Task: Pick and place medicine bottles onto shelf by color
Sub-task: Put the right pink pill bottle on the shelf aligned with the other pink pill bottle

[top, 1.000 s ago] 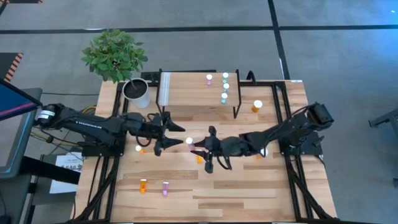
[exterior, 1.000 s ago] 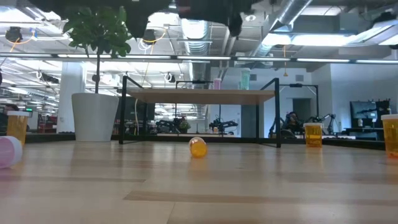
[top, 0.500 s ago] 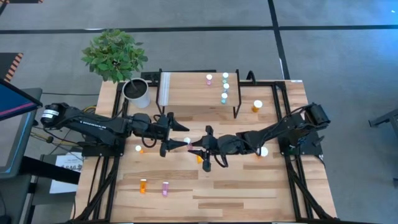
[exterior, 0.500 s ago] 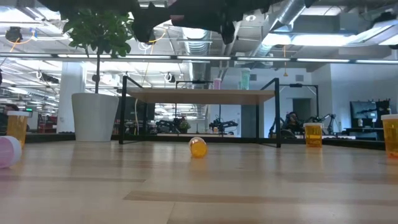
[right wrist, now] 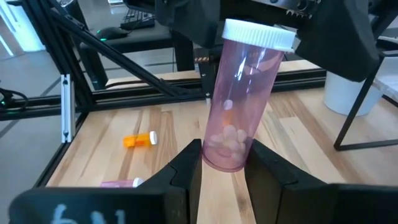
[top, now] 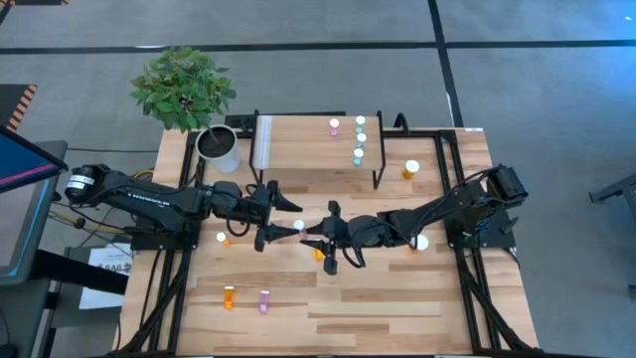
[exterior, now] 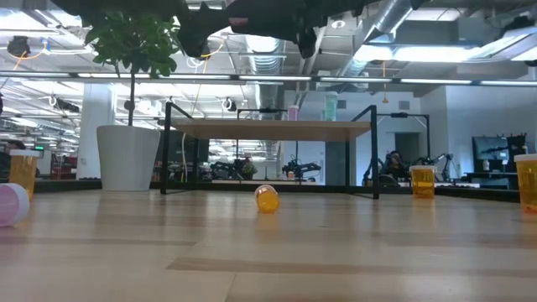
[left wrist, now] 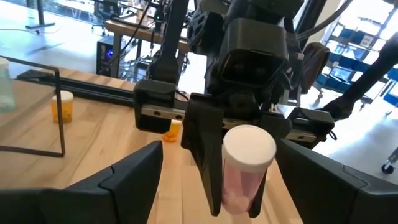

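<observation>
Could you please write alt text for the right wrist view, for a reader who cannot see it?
The right hand grips a pink pill bottle with a white cap by its base, holding it up toward the left arm's open hand. Below, an orange bottle lies on its side on the wooden table.

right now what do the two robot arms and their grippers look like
Both are slim, matte black, jointed arms on black metal frame mounts. The left gripper has two broad, flat, wedge-shaped dark fingers. The right gripper has the same dark fingers and a boxy black housing. The left arm carries white lettering along one link and a silver-grey cylindrical joint at its base.
</observation>
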You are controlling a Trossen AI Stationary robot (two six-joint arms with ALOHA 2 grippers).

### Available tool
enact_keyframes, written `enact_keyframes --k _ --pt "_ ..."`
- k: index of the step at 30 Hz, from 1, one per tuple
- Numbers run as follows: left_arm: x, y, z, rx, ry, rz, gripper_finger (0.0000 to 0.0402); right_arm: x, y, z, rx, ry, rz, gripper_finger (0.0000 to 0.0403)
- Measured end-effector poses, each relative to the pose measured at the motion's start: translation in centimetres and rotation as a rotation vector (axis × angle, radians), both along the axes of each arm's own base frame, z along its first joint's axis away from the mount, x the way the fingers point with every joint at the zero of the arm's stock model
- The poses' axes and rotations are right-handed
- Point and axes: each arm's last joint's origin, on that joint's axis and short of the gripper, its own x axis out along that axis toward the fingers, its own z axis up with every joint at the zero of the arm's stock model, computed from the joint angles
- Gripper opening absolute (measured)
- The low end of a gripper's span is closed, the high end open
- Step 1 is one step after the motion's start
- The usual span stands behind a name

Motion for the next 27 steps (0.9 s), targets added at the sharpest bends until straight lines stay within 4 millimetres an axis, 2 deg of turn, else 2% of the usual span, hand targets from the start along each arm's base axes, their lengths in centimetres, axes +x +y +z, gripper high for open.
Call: enact_keyframes --k 18,27 --pt "0.0 0.1 0.1 0.002 -0.009 0.024 0.03 0.1 -0.2 0.0 0.036 -0.003 -0.015 0.0118" --pt "0.4 0.2 1.4 0.08 0.06 0.069 0.03 0.2 -0.8 0.0 0.061 -0.008 -0.035 0.0118"
